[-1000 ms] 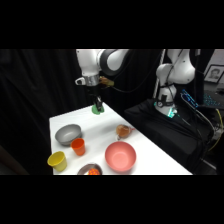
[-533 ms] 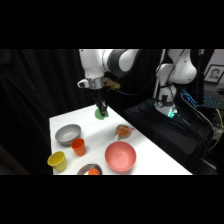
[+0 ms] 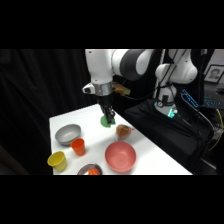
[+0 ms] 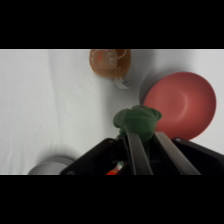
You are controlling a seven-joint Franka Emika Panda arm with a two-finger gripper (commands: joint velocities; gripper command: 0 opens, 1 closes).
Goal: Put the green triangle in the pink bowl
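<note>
The white arm reaches down over the white counter (image 3: 145, 150). Its hand (image 3: 107, 119) is low at the far part of the counter, right on the green triangle (image 3: 106, 121). A brownish thing (image 3: 123, 131) sits near it. The pink bowl (image 3: 120, 156) is closer to the front. The grey metal bowl (image 3: 67, 133) is on the left, with the orange cup (image 3: 78, 146) and the yellow cup (image 3: 57, 160) in front of it. A small dark bowl (image 3: 90, 170) shows at the bottom edge.
</note>
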